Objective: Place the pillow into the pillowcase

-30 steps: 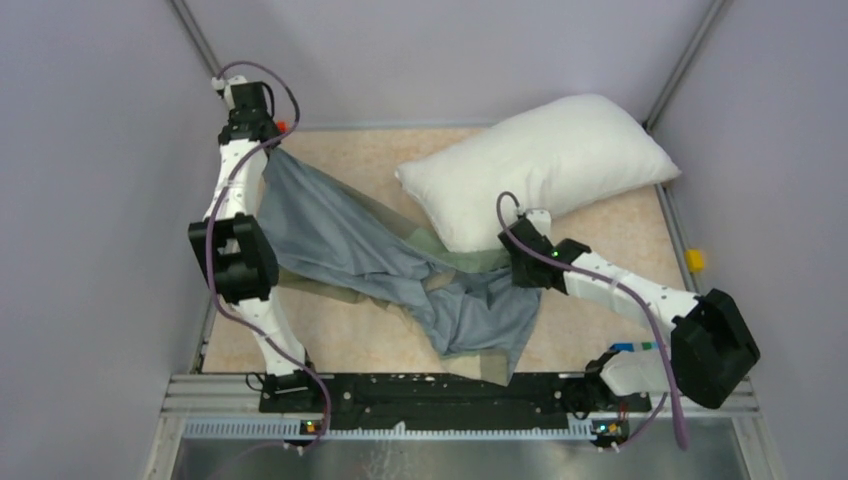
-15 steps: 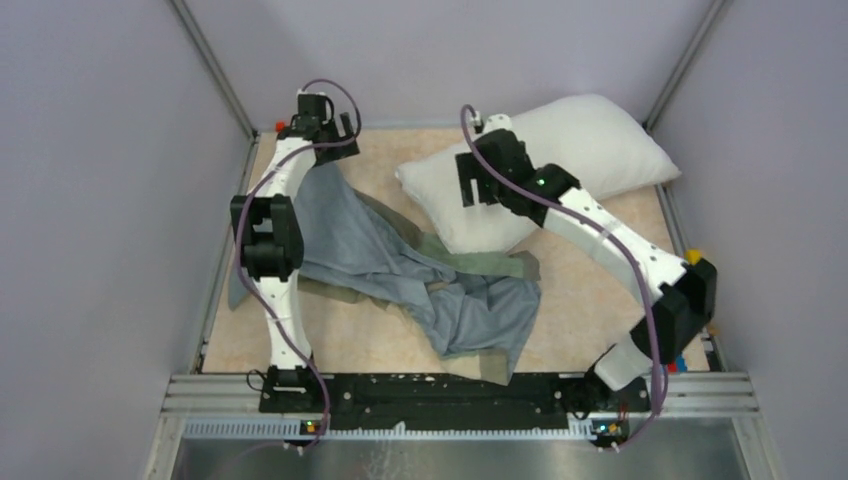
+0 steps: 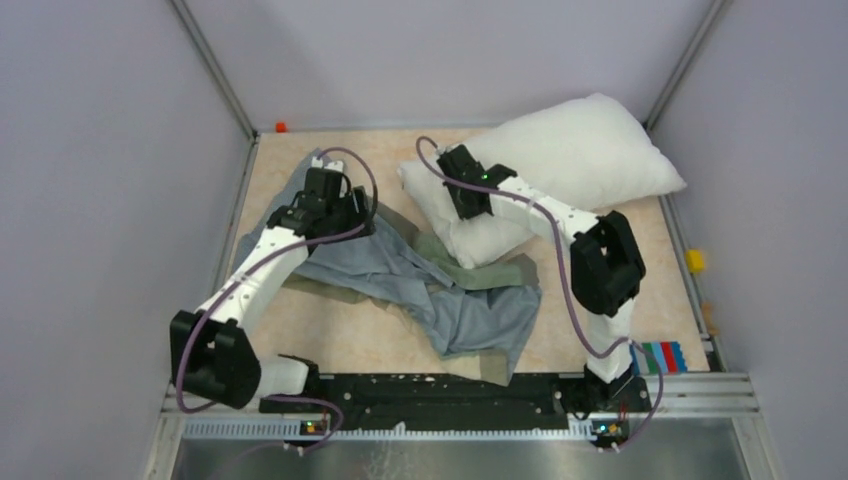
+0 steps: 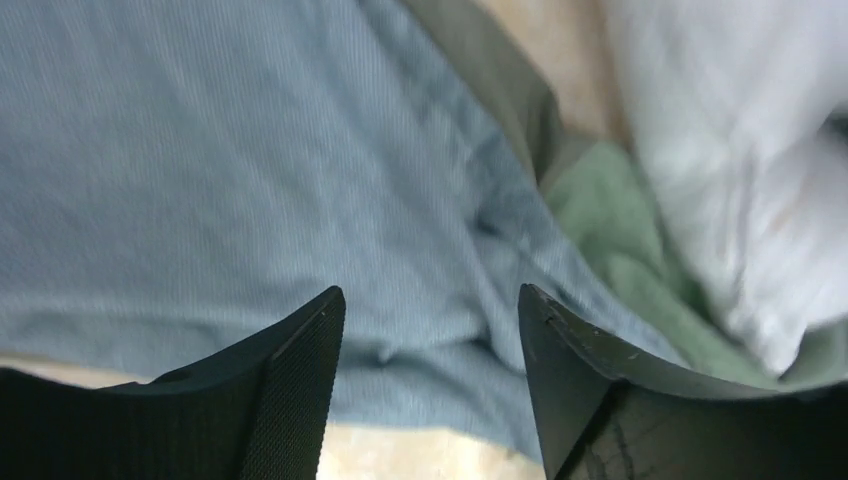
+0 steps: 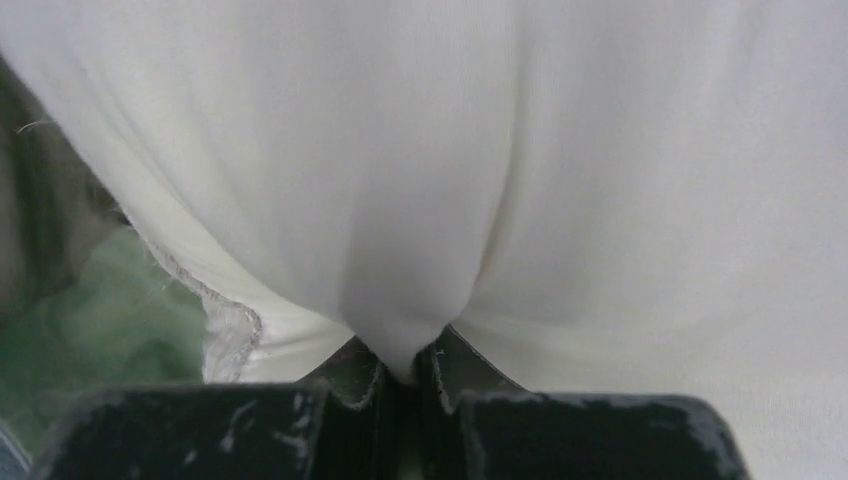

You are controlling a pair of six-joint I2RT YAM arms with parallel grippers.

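Note:
The white pillow (image 3: 590, 150) lies at the back right, its left end resting on the pillowcase (image 3: 470, 315). That grey-blue cloth is spread wrinkled across the middle, with greenish lining showing. My right gripper (image 3: 466, 200) sits on the pillow's left end. In the right wrist view the gripper (image 5: 408, 365) is shut on a pinched fold of the pillow (image 5: 520, 150). My left gripper (image 3: 350, 215) hovers low over the pillowcase's back left part. In the left wrist view this gripper (image 4: 430, 300) stands open, with the blue cloth (image 4: 200, 150) below and the pillow (image 4: 740, 150) to the right.
Grey walls enclose the table on three sides. A small red object (image 3: 281, 127) sits at the back left corner. A yellow one (image 3: 694, 260) is on the right rail. A striped coloured block (image 3: 660, 355) lies at the near right.
My left arm let go of the pillowcase, swung from the back left corner toward me and now hangs open over the cloth. My right gripper moved onto the pillow's left end and shut on it.

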